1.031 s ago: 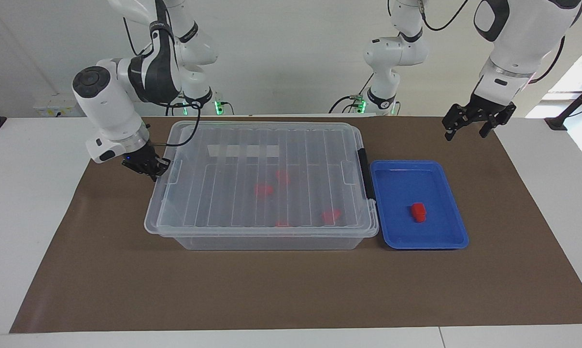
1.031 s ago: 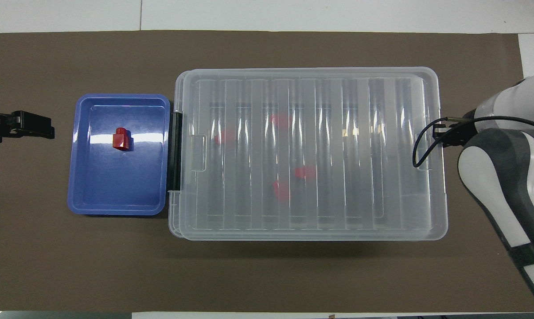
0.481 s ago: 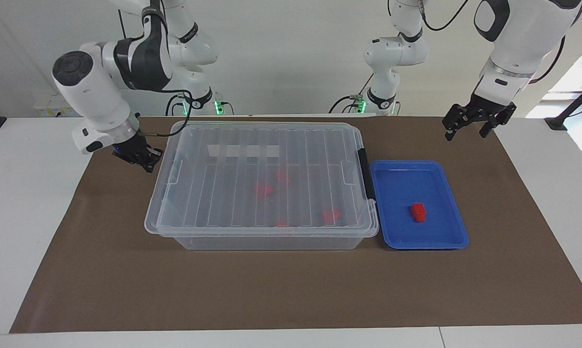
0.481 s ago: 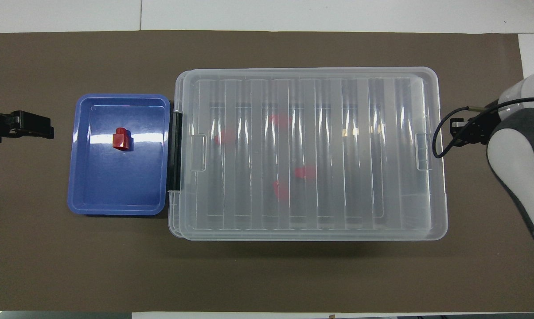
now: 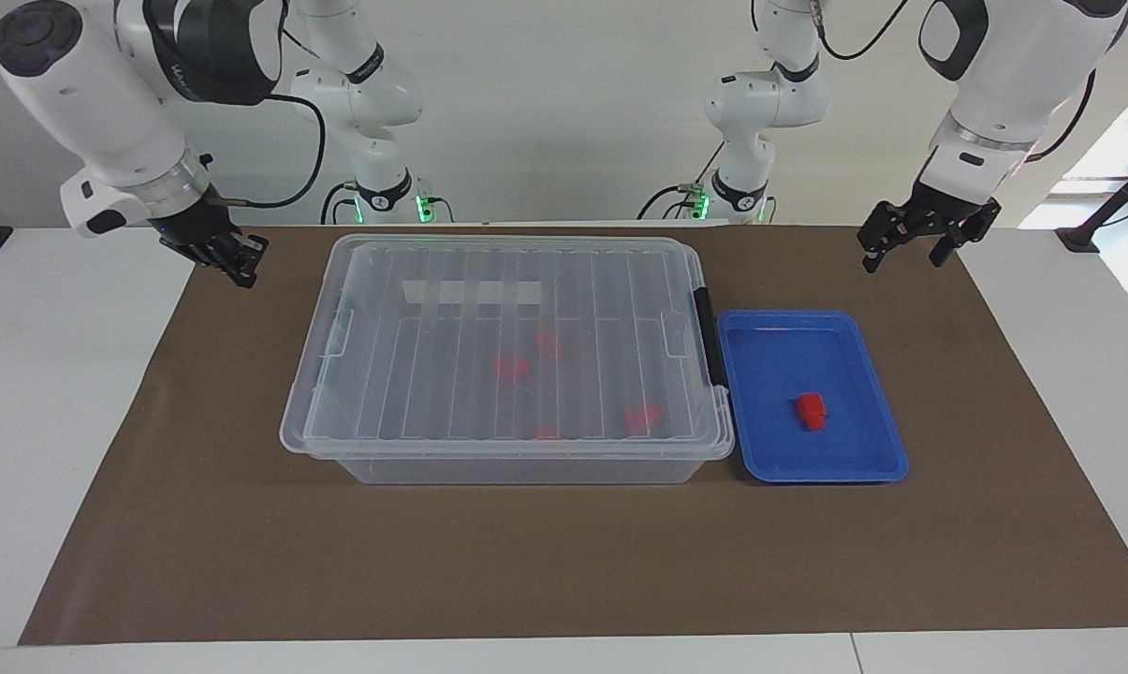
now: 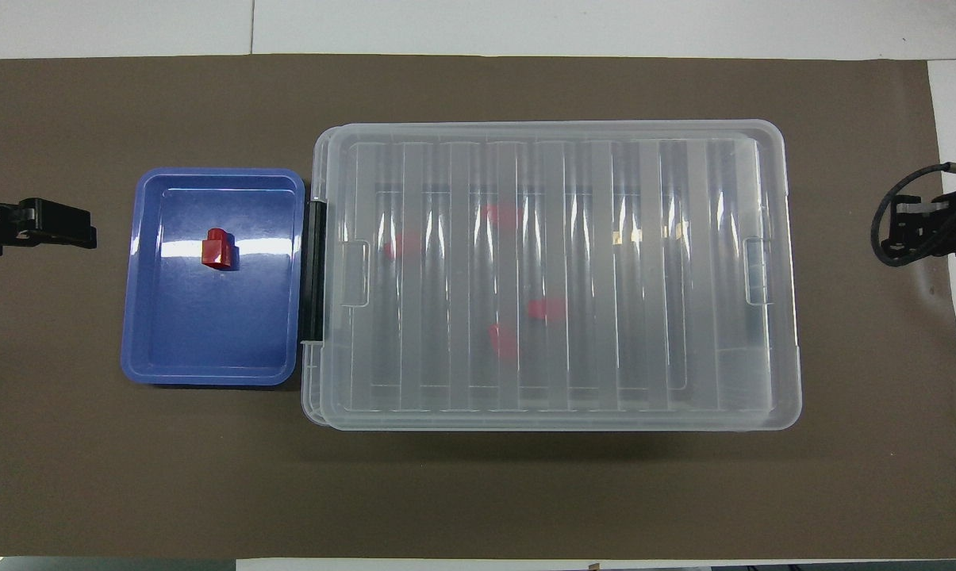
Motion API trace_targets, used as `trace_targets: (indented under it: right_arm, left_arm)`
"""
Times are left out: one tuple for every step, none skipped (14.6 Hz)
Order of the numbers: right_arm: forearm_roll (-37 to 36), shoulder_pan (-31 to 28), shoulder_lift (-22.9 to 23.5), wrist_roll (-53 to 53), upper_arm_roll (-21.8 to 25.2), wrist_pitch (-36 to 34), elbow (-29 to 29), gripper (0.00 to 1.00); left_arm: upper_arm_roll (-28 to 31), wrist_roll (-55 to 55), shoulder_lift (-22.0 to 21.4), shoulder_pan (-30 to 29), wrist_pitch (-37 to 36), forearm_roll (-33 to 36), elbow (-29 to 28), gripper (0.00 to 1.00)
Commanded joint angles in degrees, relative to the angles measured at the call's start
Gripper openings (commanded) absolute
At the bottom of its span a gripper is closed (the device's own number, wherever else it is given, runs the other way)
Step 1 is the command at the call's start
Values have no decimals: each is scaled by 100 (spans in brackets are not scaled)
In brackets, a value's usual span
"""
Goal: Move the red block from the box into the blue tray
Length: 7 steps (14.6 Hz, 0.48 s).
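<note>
The clear box (image 5: 432, 374) (image 6: 604, 277) stands mid-table with its ribbed lid on and its black latch (image 5: 709, 337) facing the blue tray (image 5: 779, 356) (image 6: 208, 341). One red block (image 5: 812, 409) (image 6: 217, 250) lies in the tray. Several red pieces (image 5: 510, 367) (image 6: 547, 308) show blurred through the lid. My left gripper (image 5: 910, 248) (image 6: 49, 226) hangs open and empty over the mat at the left arm's end, apart from the tray. My right gripper (image 5: 231, 257) (image 6: 922, 230) is raised over the mat's edge at the right arm's end, apart from the box.
A brown mat (image 5: 564, 562) covers the table under the box and tray. The white tabletop (image 5: 58, 421) shows around it.
My right gripper has drawn away from the box's short end, rising toward the right arm's end of the table. The left arm, box, tray and block have not moved.
</note>
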<state>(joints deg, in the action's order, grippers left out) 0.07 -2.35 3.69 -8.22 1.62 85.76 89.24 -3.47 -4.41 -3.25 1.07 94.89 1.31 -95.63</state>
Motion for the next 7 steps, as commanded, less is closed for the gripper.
trace_targets:
  right_arm:
    - [107,24,141,461,189,-86,-187,100]
    - [116,24,89,462,233,-86,-179,100]
    - [107,24,88,462,251,-86,-187,100]
    - [90,50,88,462,260,-86,-196,100]
    - [20,164,80,462,269,-51,-196,100]
    - [2,234,53,453,269,45,-187,100]
    - [10,244,-43,462,269,142,-118,100]
  left_arm:
    - [-4,63,-106,-37,-24,-52,-96,100]
    - [-4,63,-106,-37,-32,-52,-96,100]
    - [-4,63,-106,-37,-24,-52,-96,100]
    - [-4,63,-106,-37,-32,-52,-96,100]
    - [-4,63,-97,-37,-32,-52,-96,100]
    - [-4,63,-106,-37,-32,-52,-96,100]
    - [-4,63,-106,-37,-32,-52,-96,100]
